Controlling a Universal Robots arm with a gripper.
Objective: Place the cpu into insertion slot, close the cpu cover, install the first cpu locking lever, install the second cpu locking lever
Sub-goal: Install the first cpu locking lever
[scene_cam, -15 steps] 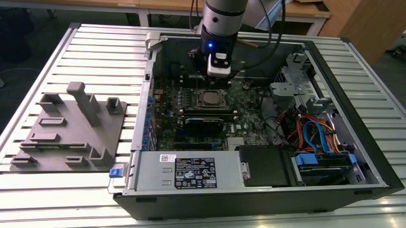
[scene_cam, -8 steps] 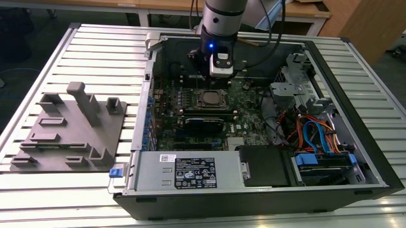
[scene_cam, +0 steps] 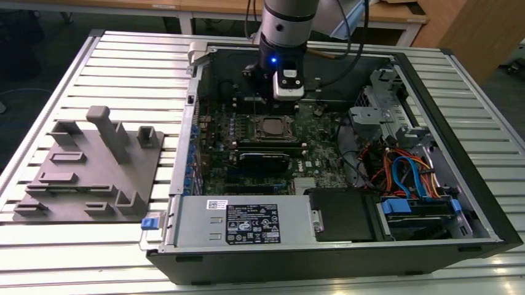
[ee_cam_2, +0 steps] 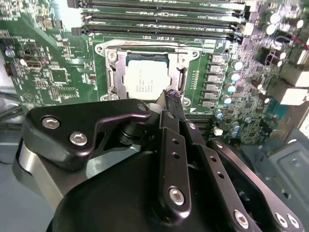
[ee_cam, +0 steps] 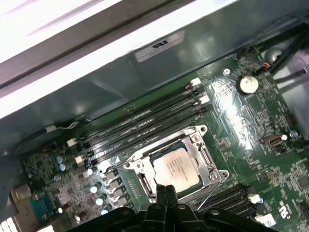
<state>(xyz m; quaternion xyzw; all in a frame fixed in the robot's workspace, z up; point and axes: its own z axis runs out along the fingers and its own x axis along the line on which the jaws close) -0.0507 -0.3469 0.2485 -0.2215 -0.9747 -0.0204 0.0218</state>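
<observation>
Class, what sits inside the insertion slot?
The cpu, silver top showing, framed by the cpu cover. The insertion slot's floor beneath is covered; the hand hides one edge.

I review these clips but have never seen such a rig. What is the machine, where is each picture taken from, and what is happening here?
A single robot arm reaches down into an open computer case lying on a slatted metal table. The exterior view looks on from outside. Both wrist views come from cameras riding on the arm, looking past its gripper at the green circuit board. On the exterior view's left sits a grey holder tray. The cpu, a small silvery square, already lies in the insertion slot, and the cpu cover, a thin metal frame, lies flat around it. The gripper hovers at the socket's edge, closed, with nothing visibly held.
</observation>
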